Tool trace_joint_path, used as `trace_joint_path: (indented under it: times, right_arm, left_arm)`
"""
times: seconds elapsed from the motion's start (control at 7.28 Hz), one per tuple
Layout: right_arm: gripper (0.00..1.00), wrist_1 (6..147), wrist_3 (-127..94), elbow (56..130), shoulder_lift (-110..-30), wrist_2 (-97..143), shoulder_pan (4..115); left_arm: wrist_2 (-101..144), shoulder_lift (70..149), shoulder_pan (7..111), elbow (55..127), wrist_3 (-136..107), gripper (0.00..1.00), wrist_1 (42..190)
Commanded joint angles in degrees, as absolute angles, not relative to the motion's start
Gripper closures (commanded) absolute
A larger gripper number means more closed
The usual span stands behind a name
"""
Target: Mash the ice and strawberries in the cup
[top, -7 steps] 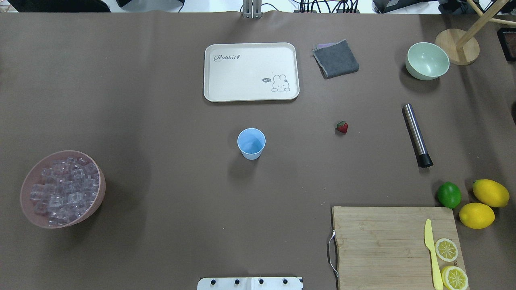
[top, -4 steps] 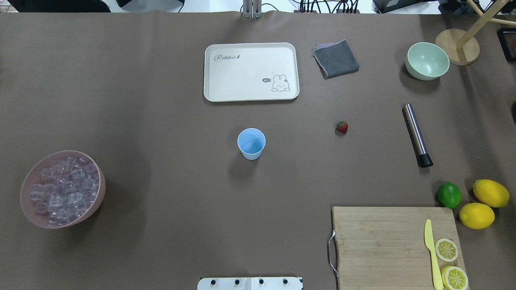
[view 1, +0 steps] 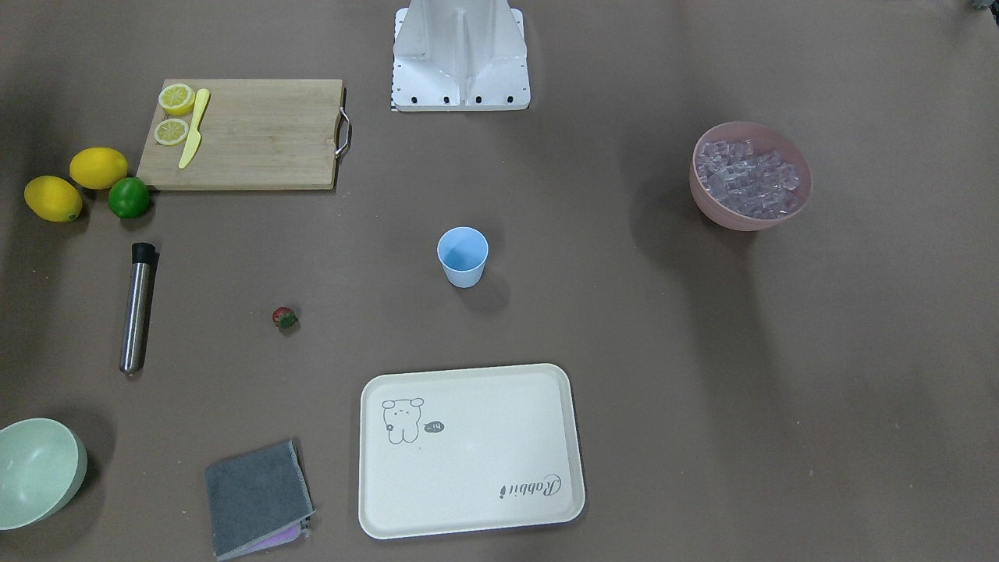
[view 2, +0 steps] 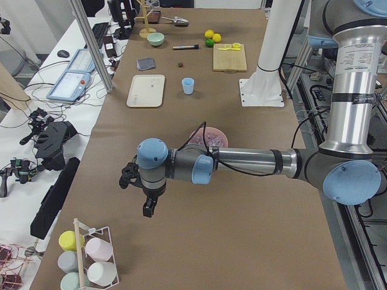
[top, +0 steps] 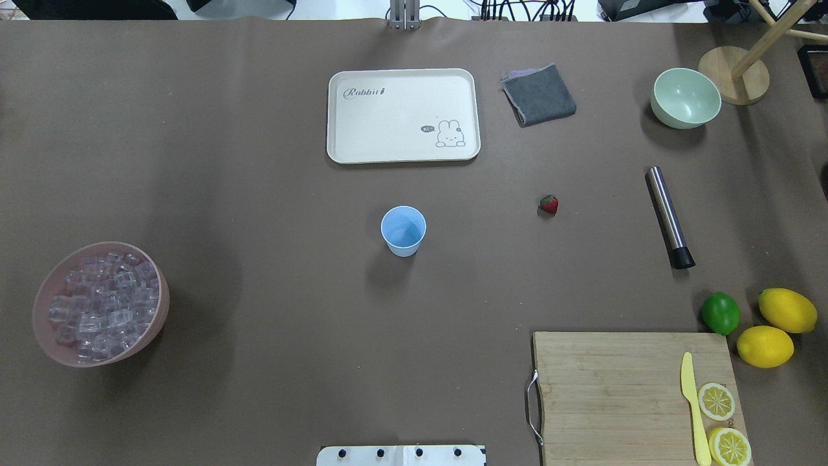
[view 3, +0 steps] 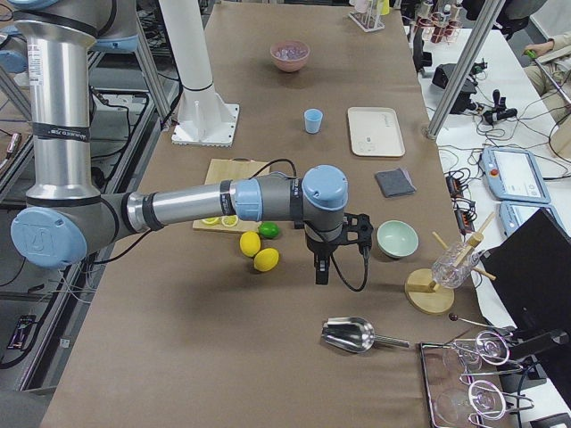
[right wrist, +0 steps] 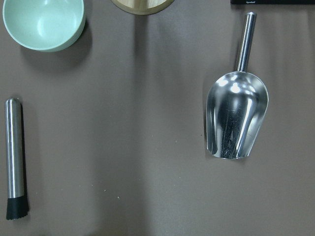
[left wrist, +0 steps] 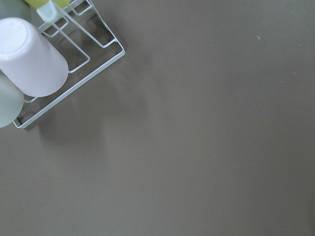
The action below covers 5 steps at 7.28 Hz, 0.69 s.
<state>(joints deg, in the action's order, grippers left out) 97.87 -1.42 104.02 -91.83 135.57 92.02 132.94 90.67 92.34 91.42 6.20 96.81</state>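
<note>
Front-facing view: the small light blue tapered plastic cup (view 1: 462, 256) stands upright and empty in the middle of the brown desk (view 1: 702, 390). The tiny red strawberry with a green top (view 1: 284, 317) lies well apart from it. The small clear ice cubes (view 1: 745, 178) fill the pink bowl (view 1: 741, 221).

Overhead view: no arm is over these things.

Exterior left view: the left tool (view 2: 148, 209) hangs over bare desk. I cannot tell whether it is open or closed.

Exterior right view: the right tool (view 3: 320, 275) hangs near the pale green bowl (view 3: 397, 238), its state likewise unclear.

Right wrist view: 1 steel scoop (right wrist: 236, 118) lies below.

The ice looks slick and loose, so it is probably better scooped. The strawberry likely needs a gentle pinch across its body. The cup seems light and easily tipped.
</note>
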Motion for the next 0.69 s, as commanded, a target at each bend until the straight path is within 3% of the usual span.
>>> trace_joint_path:
  times: [0.0, 0.55]
  right_arm:
    - [0.0, 97.91, -1.41, 104.32, -91.5, 136.14, 91.93]
    - [0.0, 97.91, -1.49, 104.24, -91.84, 135.27, 91.49]
  left_arm:
    - [133.07, 88.43, 92.9, 94.64, 6.15, 0.02, 97.03]
    - [133.5, 88.15, 92.9, 95.8, 6.06, 0.02, 97.03]
